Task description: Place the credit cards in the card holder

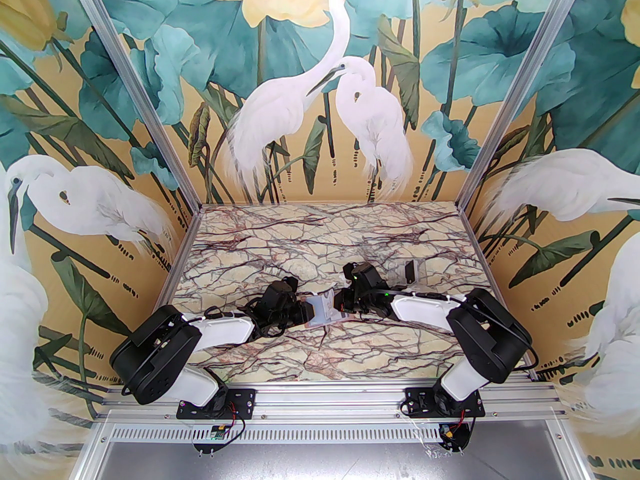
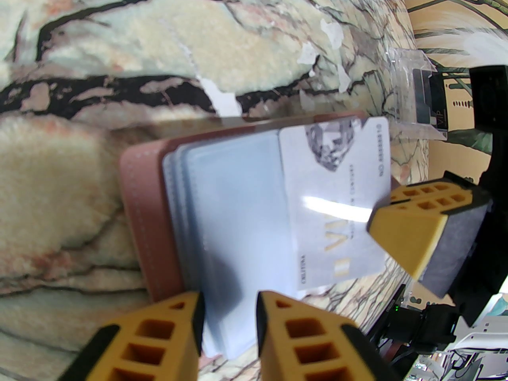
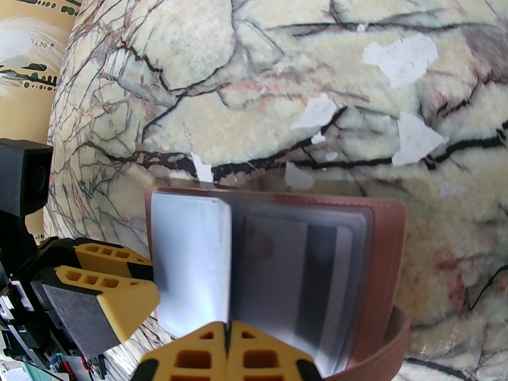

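the card holder (image 2: 139, 197) is laid open at mid-table between both arms. the left gripper (image 2: 228, 297) is set partway closed, its gap filled by the near edge of the holder's clear sleeve stack (image 2: 234, 212). the right gripper (image 3: 226, 333) is pinched fully shut on the outer end of one credit card (image 2: 333, 197). the card's short axis is pointed from the right gripper toward the left, with most of it projecting from the sleeve mouth. a leftward push along that axis is judged necessary.
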